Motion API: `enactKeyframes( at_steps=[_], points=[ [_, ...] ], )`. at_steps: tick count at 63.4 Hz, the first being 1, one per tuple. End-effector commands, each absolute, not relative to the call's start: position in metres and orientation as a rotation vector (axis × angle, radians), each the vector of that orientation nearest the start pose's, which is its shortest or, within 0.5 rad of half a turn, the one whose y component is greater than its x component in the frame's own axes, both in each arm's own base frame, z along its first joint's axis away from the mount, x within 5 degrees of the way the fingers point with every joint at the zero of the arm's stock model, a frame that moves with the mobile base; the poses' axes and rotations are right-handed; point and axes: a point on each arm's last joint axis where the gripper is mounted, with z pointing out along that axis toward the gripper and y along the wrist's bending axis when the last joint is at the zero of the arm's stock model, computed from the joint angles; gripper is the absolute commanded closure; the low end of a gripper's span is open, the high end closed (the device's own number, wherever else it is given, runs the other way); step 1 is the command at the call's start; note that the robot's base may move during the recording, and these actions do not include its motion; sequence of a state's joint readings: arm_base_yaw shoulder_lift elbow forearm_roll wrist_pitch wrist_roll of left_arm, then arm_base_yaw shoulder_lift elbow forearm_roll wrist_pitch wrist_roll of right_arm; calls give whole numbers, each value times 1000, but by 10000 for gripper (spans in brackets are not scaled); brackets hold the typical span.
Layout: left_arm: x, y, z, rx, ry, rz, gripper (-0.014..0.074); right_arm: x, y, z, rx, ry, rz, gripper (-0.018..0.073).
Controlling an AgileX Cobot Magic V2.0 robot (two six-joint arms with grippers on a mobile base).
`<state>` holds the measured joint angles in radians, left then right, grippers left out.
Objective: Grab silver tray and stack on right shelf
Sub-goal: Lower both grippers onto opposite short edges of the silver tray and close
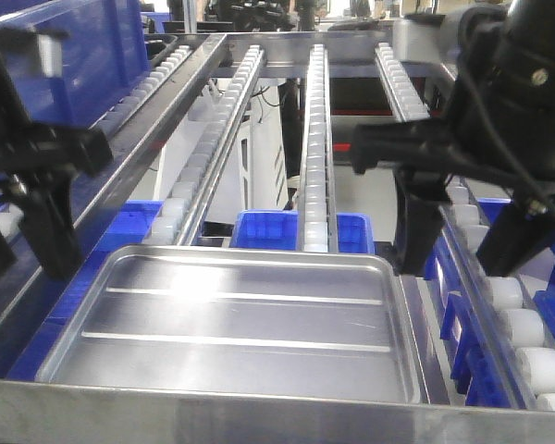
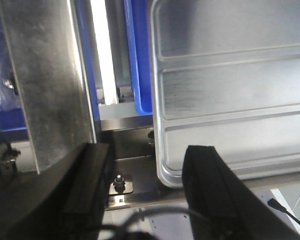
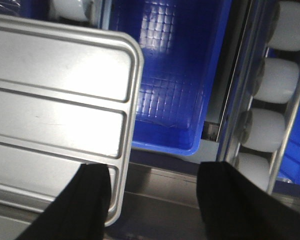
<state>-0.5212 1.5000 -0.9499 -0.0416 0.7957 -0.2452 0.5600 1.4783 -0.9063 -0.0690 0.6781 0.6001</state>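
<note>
Closest is the shiny front rail (image 1: 259,421) of the right shelf (image 1: 180,102), running across the bottom of the front view. Just behind it lies the silver tray (image 1: 240,324), flat and right side up, with its two long ribs going from left to right. Its near edge sits just beside the front rail. Lines of small white rollers (image 1: 314,139) run away to the far end, and blue bins (image 1: 268,229) show under them. The left gripper (image 2: 147,165) hangs over the tray's near left corner with its two black fingers partly open, and it grips nothing. The right gripper (image 3: 157,195) hangs over the near right corner, spread wide and gripping nothing. One of its fingers (image 3: 92,200) covers a bit of the tray's rim in the right wrist view, and the other is out over the rail beside the big white rollers.
</note>
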Motion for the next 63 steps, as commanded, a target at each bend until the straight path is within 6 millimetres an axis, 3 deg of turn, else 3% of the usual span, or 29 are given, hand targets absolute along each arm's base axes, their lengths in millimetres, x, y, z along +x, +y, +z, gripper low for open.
enactKeyframes(
  at_steps=[1, 15, 48, 63],
  points=[
    [247, -149, 240, 338, 2762, -256, 353, 248, 150, 237, -19, 2690, 281, 72],
    [253, -161, 234, 332, 2710, -295, 353, 256, 156, 223, -24, 2692, 284, 72],
    [267, -164, 208, 317, 2735, -225, 352, 267, 163, 196, -30, 2738, 256, 72],
    [270, -166, 198, 319, 2751, -216, 353, 269, 164, 192, -33, 2732, 262, 72]
  ],
)
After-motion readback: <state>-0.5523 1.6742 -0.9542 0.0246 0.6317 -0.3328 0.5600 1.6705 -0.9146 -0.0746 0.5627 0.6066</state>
